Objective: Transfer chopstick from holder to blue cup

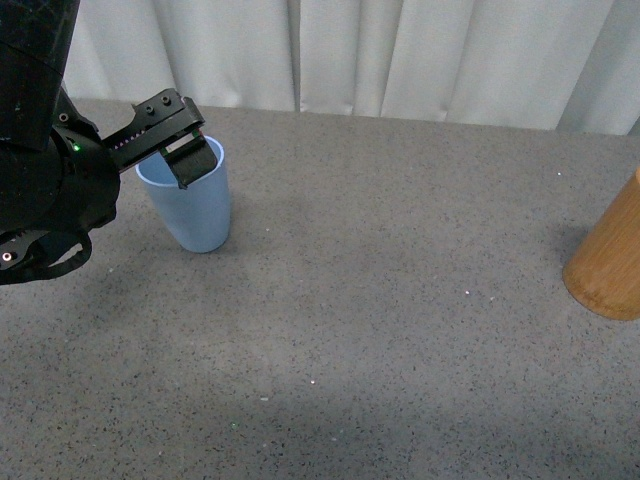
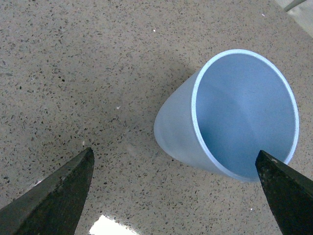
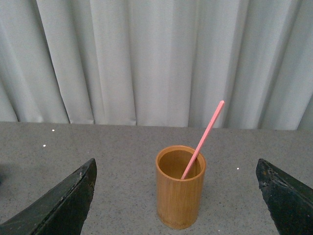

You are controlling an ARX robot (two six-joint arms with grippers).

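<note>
In the front view the blue cup [image 1: 195, 215] stands upright at upper left on the speckled grey table [image 1: 400, 350]; my left gripper [image 1: 190, 155] hangs at its rim, one dark finger crossing the mouth. In the left wrist view the jaws are spread wide and hold nothing, the cup lying between the fingertips [image 2: 73, 178]. The holder [image 1: 610, 265] is cut off by the right edge, well apart from the cup, with only tabletop between them. In the right wrist view the chopstick [image 3: 203, 139] stands in the holder, leaning toward upper right against the rim; the right gripper [image 3: 176, 161] is also wide and empty, short of the holder; a pale curtain [image 1: 400, 50] hangs behind.
</note>
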